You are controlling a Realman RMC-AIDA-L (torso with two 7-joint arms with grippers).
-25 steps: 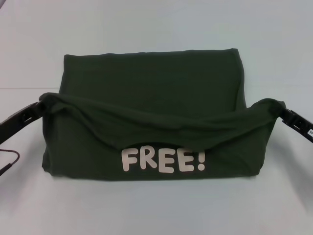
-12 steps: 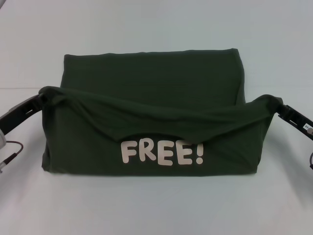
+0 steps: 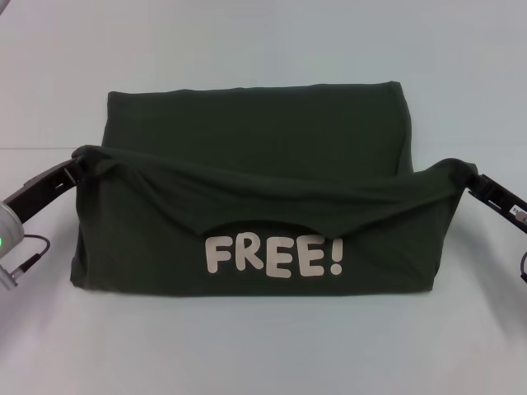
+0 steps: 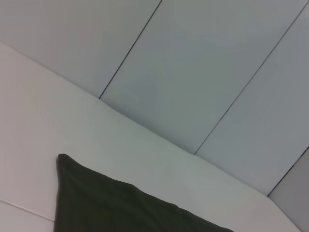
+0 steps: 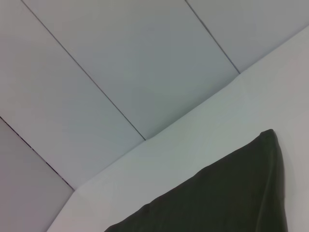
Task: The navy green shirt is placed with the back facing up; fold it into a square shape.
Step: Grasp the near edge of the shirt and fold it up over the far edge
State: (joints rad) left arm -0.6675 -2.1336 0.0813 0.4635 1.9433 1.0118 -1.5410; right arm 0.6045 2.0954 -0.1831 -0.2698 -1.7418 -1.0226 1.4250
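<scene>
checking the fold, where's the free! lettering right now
In the head view the FREE! lettering faces up on the near, centre part of the navy green shirt, just below the sagging edge lifted between the left gripper and right gripper.

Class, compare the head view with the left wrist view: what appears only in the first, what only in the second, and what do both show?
Only the head view shows the cream FREE! lettering, the left gripper and right gripper each gripping a raised edge of the cloth, and the sagging fold slung between them. Only the left wrist view shows the panelled wall with dark seams behind the table. Both show the navy green shirt lying on the white table.
</scene>
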